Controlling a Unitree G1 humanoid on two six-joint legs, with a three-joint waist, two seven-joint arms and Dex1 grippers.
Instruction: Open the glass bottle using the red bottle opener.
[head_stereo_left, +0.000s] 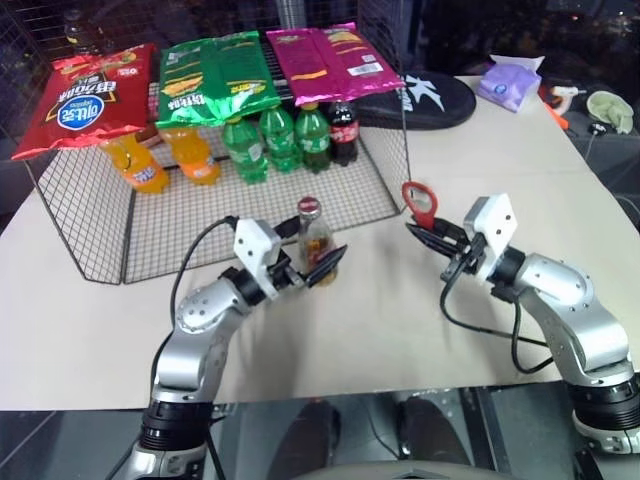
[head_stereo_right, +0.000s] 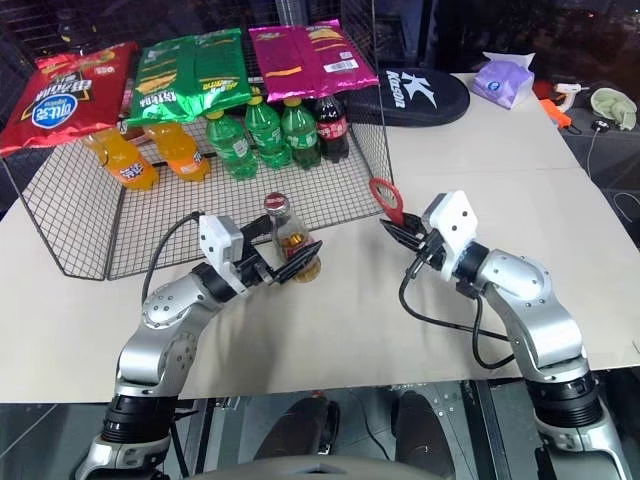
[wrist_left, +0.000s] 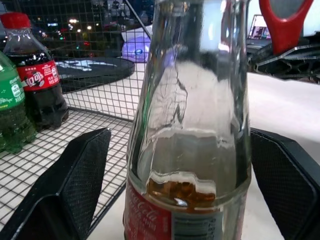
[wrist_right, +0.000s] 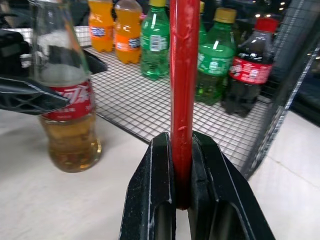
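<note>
The glass bottle (head_stereo_left: 314, 238) stands upright on the beige table just in front of the wire rack, with its red cap on and amber drink low inside. My left gripper (head_stereo_left: 318, 265) is open around its lower body; its fingers (wrist_left: 80, 175) flank the glass on both sides, and a gap shows on at least one side. To the right, apart from the bottle, my right gripper (head_stereo_left: 425, 238) is shut on the handle of the red bottle opener (head_stereo_left: 420, 203). The opener stands upright with its loop head on top, at about the height of the cap.
The wire rack (head_stereo_left: 90, 240) behind the bottle holds orange soda bottles (head_stereo_left: 165, 160), green bottles (head_stereo_left: 275, 140) and a dark cola bottle (head_stereo_left: 343, 130), with snack bags (head_stereo_left: 215, 75) on top. A black pouch (head_stereo_left: 430, 100) and a purple tissue pack (head_stereo_left: 508, 82) lie far right.
</note>
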